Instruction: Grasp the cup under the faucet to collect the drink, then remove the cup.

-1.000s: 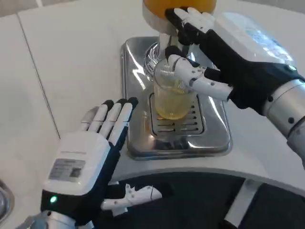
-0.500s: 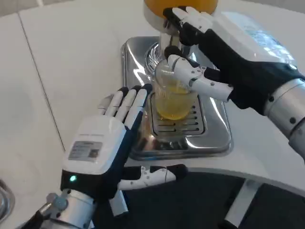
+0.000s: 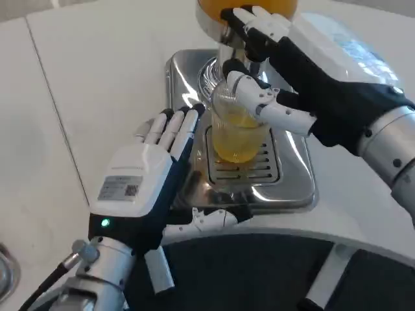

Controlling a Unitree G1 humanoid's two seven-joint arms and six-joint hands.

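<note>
— So how far along are we?

— Well into it, I'd judge. On the white surface (image 3: 97, 84) the steel drip tray (image 3: 295, 184) sits under the orange drink dispenser (image 3: 214, 10), and the clear cup (image 3: 237, 133) stands on the tray's grate, below the faucet (image 3: 228, 50), already holding yellow drink.

— Who has the cup?

— The right hand (image 3: 285, 78) comes in from the far right; its thumb passes above the cup while the fingers reach up at the faucet. The left hand (image 3: 152, 172) hovers at the tray's near left edge, fingers straight and apart, holding nothing.

— And what's left?

— Finishing the fill, then lifting the cup away.
</note>
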